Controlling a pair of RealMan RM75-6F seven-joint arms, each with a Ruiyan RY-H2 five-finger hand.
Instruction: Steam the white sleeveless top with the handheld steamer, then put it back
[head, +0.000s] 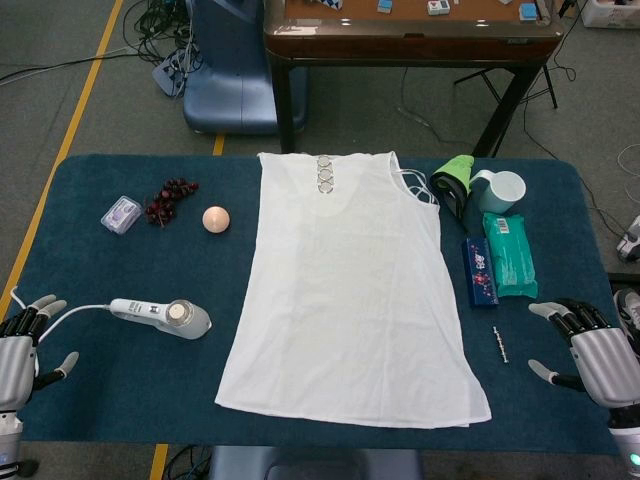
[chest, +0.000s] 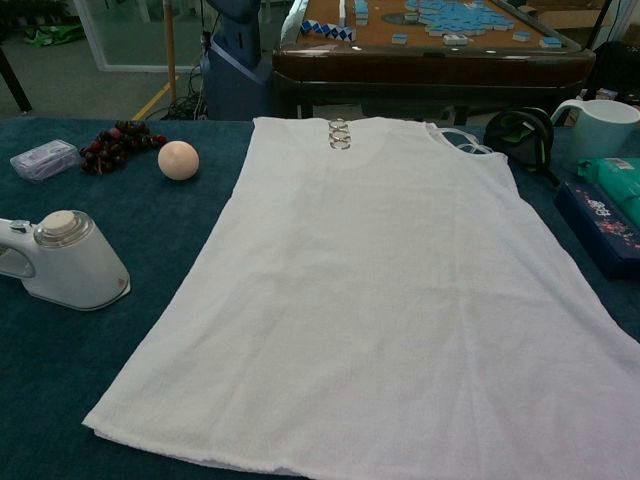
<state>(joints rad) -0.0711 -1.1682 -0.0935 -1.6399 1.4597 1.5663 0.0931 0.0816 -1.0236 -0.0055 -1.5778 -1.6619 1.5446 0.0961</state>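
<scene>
The white sleeveless top (head: 352, 290) (chest: 380, 280) lies flat in the middle of the dark blue table, neckline with metal rings at the far side. A white handheld steamer (head: 162, 317) (chest: 62, 260) stands left of the top, its cord running toward the left edge. My left hand (head: 22, 345) hovers at the table's left front corner, fingers apart, holding nothing, a short way from the steamer's cord end. My right hand (head: 592, 352) hovers at the right front, fingers spread, empty. Neither hand shows in the chest view.
Left back: a small clear box (head: 121, 214), dark grapes (head: 170, 199), a peach ball (head: 216, 219). Right of the top: a green-black object (head: 453, 182), a pale mug (head: 499, 191), a teal wipes pack (head: 509, 254), a blue box (head: 479, 271), a small metal chain (head: 501, 344). A wooden table (head: 410, 35) stands behind.
</scene>
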